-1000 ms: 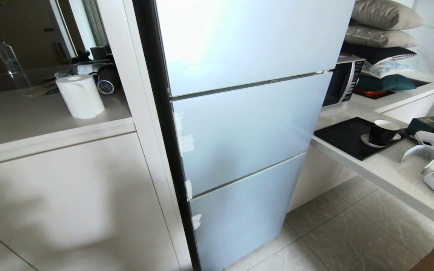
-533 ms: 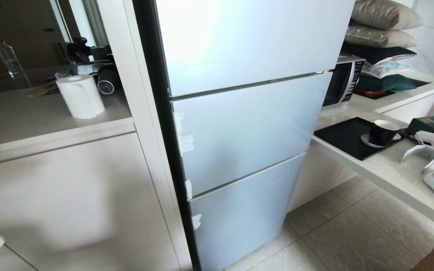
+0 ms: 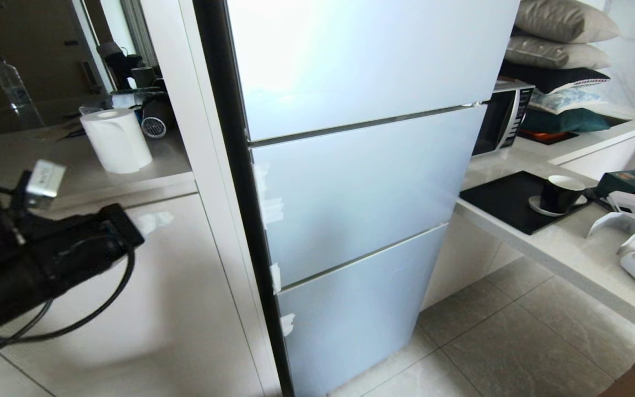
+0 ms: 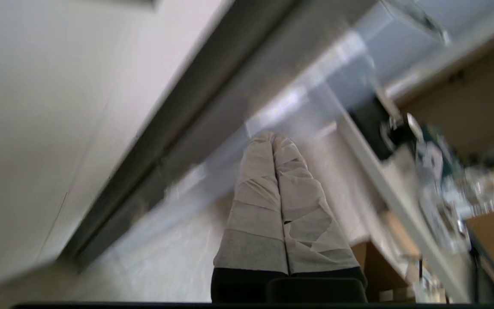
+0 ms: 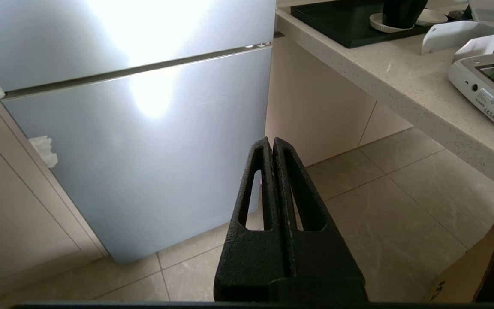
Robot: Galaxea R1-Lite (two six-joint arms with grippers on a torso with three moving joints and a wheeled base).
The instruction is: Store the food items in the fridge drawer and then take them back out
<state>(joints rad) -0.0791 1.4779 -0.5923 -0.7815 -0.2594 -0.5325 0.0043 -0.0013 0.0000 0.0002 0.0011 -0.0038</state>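
The left arm [image 3: 47, 253] is seen at the near left of the head view, raised in front of the white cabinet front [image 3: 146, 309], with its cable looped beneath it. In the left wrist view the left gripper [image 4: 274, 139] is shown with its cloth-wrapped fingers [image 4: 255, 206] pressed together and nothing between them. The right gripper [image 5: 272, 143] is parked low over the tiled floor [image 5: 384, 201], its black fingers likewise together and empty.

Beyond the arms, the fridge [image 3: 350, 182] is presented with all three frosted panels flush. The fridge drawer is visible and shut, but no red fruit is visible; its position cannot be stated.

Risks, as judged from this state:
- The drawer front must be pulled before anything can be stored. With fingers together, no edge can be hooked; a glancing contact on the smooth panel is likely to slip.
- The left wrist view is blurred, which suggests fast arm motion. A collision with the cabinet front or the fridge's side edge is possible if the swing is not slowed.
- The loose cable may be snagged on the countertop [image 3: 75, 182] edge.

Compared with the head view one second earlier, the left arm was absent and is now well inside the frame. The fridge, the paper roll [image 3: 116, 139] and the farther counter items are unchanged.
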